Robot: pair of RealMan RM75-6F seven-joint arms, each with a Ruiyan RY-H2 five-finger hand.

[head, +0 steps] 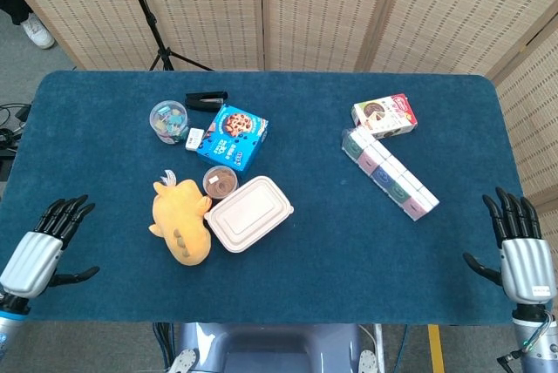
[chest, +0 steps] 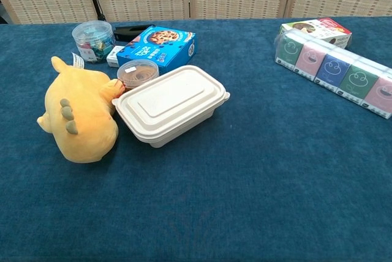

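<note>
Head view: my left hand point(head: 39, 249) hovers empty, fingers spread, near the yellow plush toy point(head: 180, 221); my right hand point(head: 521, 255) likewise, near the tissue pack row point(head: 390, 173).
Chest view: plush toy touches the lidded container point(chest: 168, 104); neither hand shows.

silver ribbed robot hand point(head: 31, 262), seemingly black fingers point(head: 66, 213)

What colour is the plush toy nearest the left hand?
Yellow-orange, with small grey-green spots on its back. The plush toy shows best in the chest view.

A black stapler point(head: 206, 98) lies beside a clear tub point(head: 166, 120) on the blue table point(head: 331, 251).
</note>
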